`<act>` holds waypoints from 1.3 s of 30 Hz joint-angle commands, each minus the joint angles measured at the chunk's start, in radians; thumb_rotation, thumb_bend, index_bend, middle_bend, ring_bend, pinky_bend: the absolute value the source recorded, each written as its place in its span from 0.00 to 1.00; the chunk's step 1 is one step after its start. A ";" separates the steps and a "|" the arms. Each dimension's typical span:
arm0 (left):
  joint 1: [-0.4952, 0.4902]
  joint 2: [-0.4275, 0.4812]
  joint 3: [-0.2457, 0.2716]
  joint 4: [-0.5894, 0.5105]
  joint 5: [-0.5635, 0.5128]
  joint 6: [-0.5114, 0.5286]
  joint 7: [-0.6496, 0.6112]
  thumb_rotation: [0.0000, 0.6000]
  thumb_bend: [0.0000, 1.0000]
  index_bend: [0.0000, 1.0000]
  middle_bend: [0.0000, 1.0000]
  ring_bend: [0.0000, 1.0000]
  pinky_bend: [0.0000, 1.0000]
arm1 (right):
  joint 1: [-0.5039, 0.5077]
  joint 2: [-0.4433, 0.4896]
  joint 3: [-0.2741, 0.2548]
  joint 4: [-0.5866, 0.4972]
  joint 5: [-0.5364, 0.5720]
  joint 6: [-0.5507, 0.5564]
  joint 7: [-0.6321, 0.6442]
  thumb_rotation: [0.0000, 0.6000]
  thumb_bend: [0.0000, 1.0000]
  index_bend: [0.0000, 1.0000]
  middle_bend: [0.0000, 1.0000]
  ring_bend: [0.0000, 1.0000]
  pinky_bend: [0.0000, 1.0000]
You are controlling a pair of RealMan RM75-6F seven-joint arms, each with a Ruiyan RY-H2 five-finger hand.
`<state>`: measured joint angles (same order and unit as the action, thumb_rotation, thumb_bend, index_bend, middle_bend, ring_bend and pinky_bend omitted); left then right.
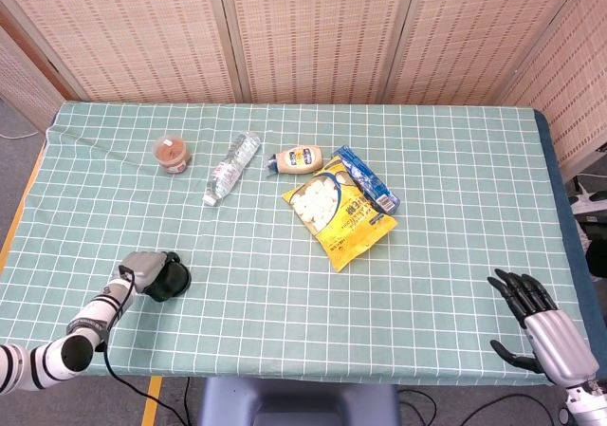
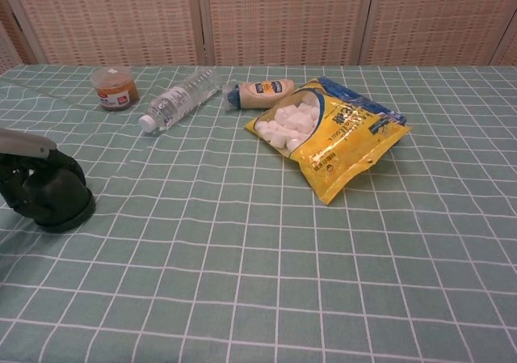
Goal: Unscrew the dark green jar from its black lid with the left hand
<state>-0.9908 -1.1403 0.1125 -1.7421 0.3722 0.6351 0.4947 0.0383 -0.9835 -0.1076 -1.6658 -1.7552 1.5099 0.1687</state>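
The left hand [image 1: 142, 269] grips the dark green jar [image 2: 55, 195] at the near left of the tabletop [image 1: 455, 208]; its lid seems hidden underneath. The right hand [image 1: 536, 314] is open, fingers spread

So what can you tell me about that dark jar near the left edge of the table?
The dark green jar looks like smooth, slightly glossy plastic or glass, nearly black here, round and squat. It rests on the green checked tablecloth at the near left corner, apart from the other items. The robot's left hand holds it from the left side. Its black lid cannot be made out separately in either view.
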 commanded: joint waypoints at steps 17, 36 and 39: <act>-0.047 0.008 0.068 0.008 0.045 -0.019 -0.077 1.00 0.40 0.00 0.00 0.00 0.14 | 0.001 -0.001 -0.004 -0.001 -0.003 -0.006 -0.006 1.00 0.18 0.00 0.00 0.00 0.00; -0.065 0.019 0.101 -0.037 0.066 0.042 -0.072 1.00 0.38 0.00 0.00 0.00 0.08 | 0.001 0.000 -0.005 0.002 -0.004 -0.001 0.003 1.00 0.18 0.00 0.00 0.00 0.00; -0.065 0.015 0.104 -0.037 0.063 0.046 -0.074 1.00 0.38 0.00 0.00 0.00 0.08 | -0.001 0.001 -0.005 0.002 -0.007 0.005 0.006 1.00 0.18 0.00 0.00 0.00 0.00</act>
<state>-1.0555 -1.1244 0.2163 -1.7791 0.4352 0.6804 0.4208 0.0374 -0.9826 -0.1123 -1.6638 -1.7614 1.5143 0.1736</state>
